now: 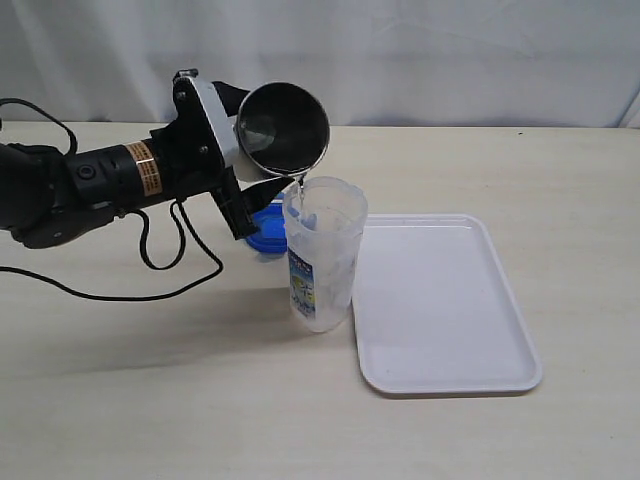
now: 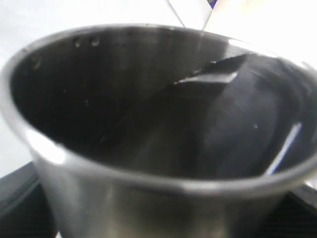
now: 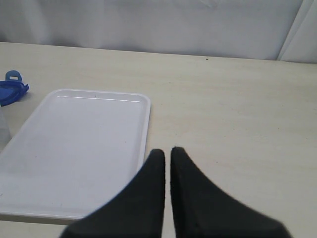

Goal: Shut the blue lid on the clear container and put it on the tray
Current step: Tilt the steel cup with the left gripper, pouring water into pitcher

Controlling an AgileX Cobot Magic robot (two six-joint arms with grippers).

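Note:
The clear container [image 1: 322, 260] stands upright and uncovered on the table, just left of the white tray [image 1: 440, 300]. My left gripper [image 1: 238, 160] is shut on a steel cup [image 1: 283, 128], tilted above the container's mouth, and a thin stream of water runs from it into the container. The cup's dark inside [image 2: 148, 99] fills the left wrist view. The blue lid [image 1: 268, 228] lies flat on the table behind the container, partly hidden by it. My right gripper [image 3: 167, 153] is shut and holds nothing, hovering near the tray's [image 3: 74, 148] edge; the blue lid [image 3: 11, 89] shows beyond the tray.
The left arm's black cable [image 1: 150, 265] loops over the table to the left of the container. A pale curtain closes off the back of the table [image 3: 237, 109]. The tray holds nothing.

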